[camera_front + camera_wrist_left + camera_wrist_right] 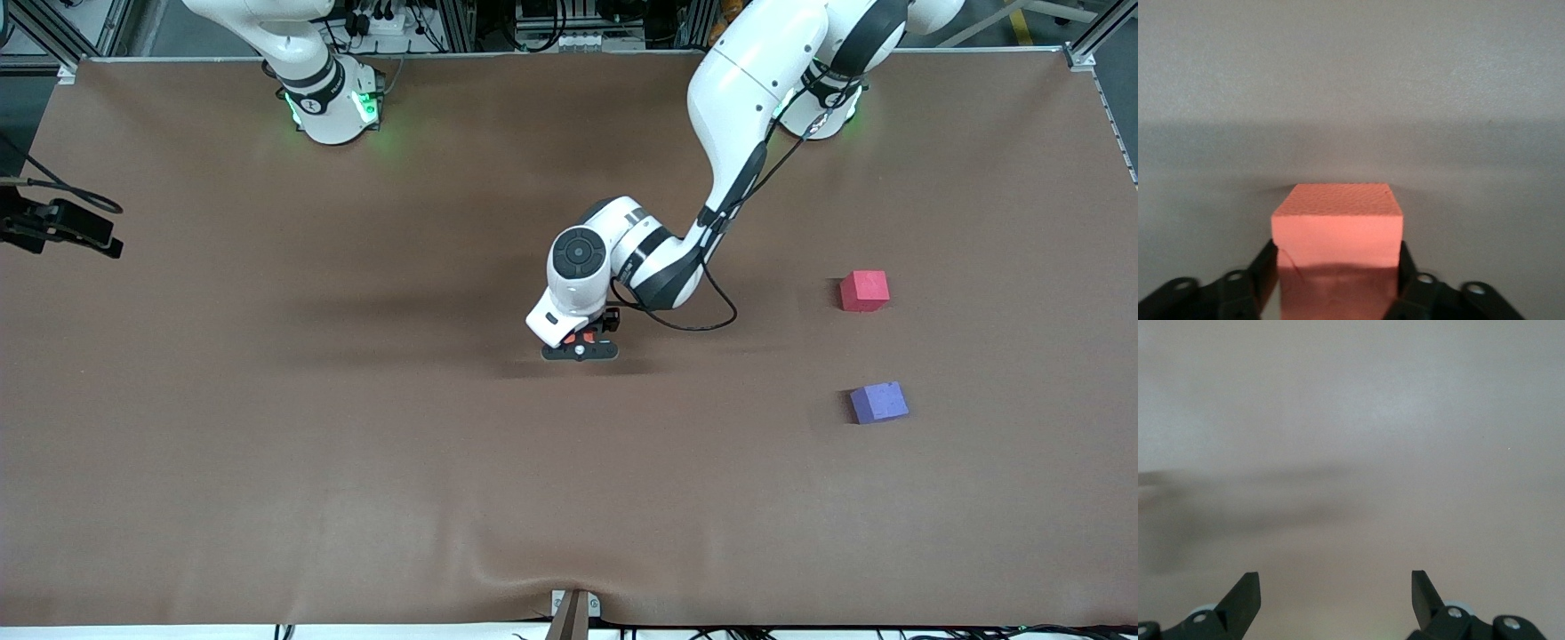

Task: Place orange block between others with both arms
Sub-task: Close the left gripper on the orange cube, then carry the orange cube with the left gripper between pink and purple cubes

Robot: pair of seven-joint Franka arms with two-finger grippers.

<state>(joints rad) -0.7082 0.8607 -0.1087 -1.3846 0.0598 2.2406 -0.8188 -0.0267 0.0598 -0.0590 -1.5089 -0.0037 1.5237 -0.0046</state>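
The orange block (1337, 220) rests on the brown mat near the table's middle. My left gripper (1337, 252) stands low over it, its black fingers (1266, 267) astride two facing sides, still closing on it. From the front only a sliver of the orange block (584, 338) shows under the left gripper (580, 348). The others lie toward the left arm's end: a pinkish-red cube (864, 291), and a purple-blue cube (879, 402) nearer the front camera, with a gap between them. My right gripper (1335, 581) is open over bare mat, holding nothing.
The brown mat (356, 427) covers the whole table. A black device with a cable (60, 227) juts in at the edge of the right arm's end. The left arm's cable (702, 320) loops just above the mat beside its wrist.
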